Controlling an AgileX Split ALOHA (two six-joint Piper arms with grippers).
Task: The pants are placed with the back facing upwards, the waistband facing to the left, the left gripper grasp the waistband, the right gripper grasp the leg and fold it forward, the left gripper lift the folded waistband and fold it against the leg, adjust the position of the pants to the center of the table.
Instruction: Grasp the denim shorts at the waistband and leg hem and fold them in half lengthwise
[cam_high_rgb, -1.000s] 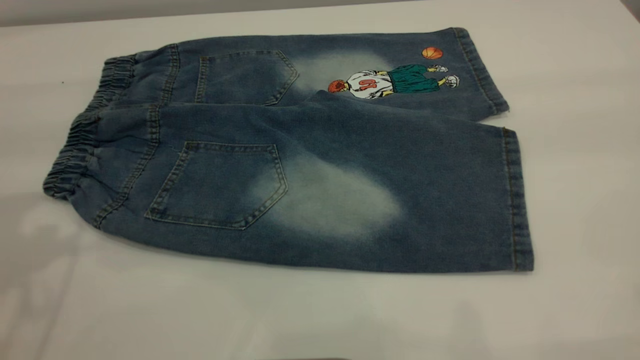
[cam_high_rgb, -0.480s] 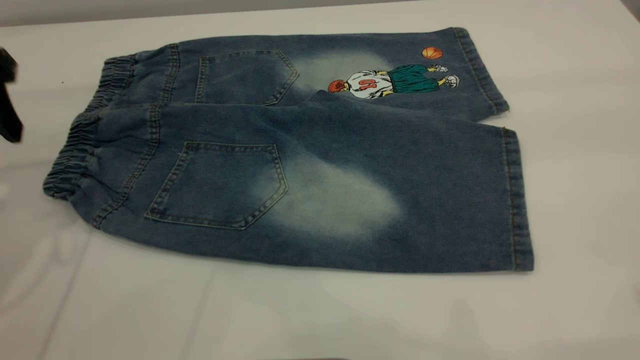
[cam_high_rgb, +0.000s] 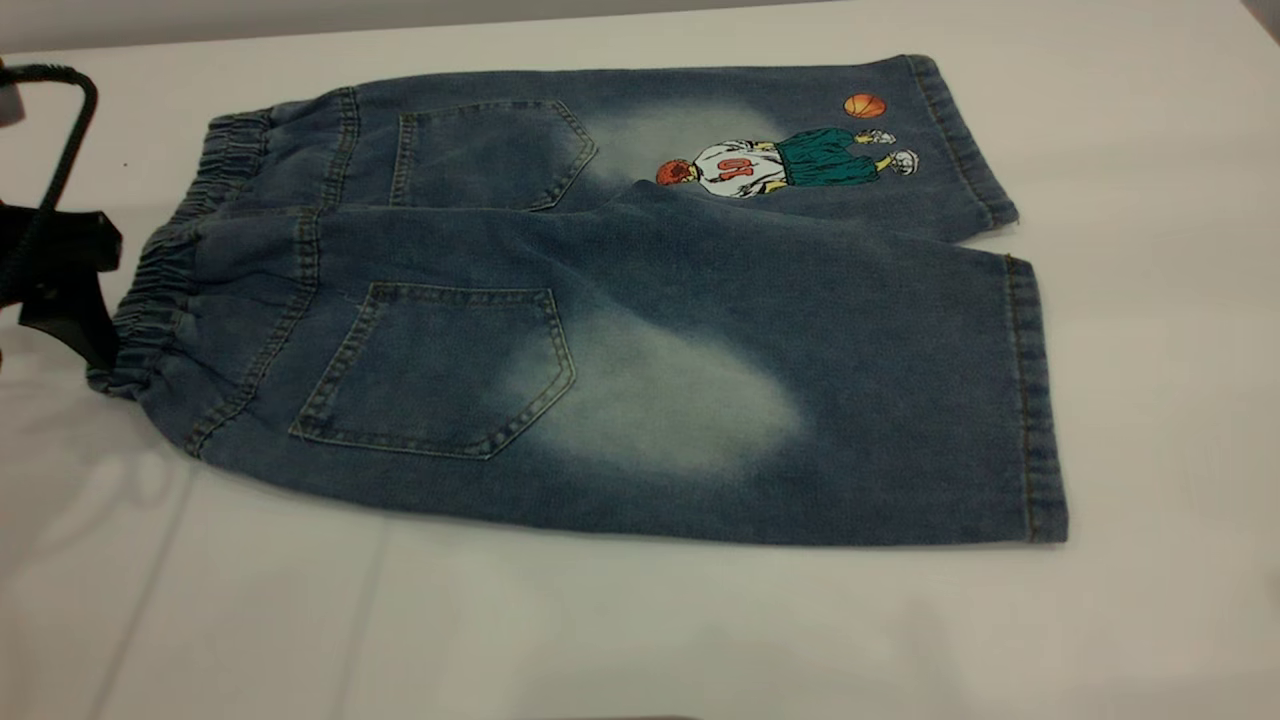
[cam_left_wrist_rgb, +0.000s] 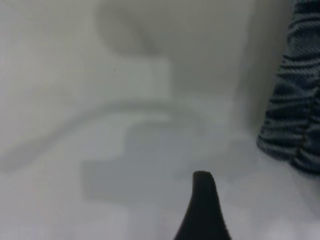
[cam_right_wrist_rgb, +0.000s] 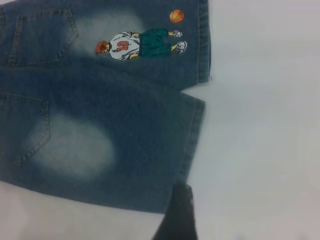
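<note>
The pants (cam_high_rgb: 640, 300) lie flat on the table (cam_high_rgb: 640, 640), back pockets up. The gathered waistband (cam_high_rgb: 150, 300) is at the left. The plain leg (cam_high_rgb: 800, 400) with the pale patch is nearer the front, and the printed leg lies behind it. My left gripper (cam_high_rgb: 70, 290) hangs at the left edge, just beside the waistband's front end. In the left wrist view the left gripper (cam_left_wrist_rgb: 248, 199) is open; one black finger (cam_left_wrist_rgb: 202, 205) shows over bare table, short of the waistband (cam_left_wrist_rgb: 292, 115). My right gripper (cam_right_wrist_rgb: 225, 202) is open and raised clear of the pants, holding nothing.
A black cable (cam_high_rgb: 60, 140) loops up from the left gripper at the far left. White tabletop stretches in front of the pants and to their right. The table's back edge (cam_high_rgb: 400, 25) runs just behind the pants.
The left gripper has come into the exterior view from the left edge and moved right, close to the waistband. The pants have not moved.
</note>
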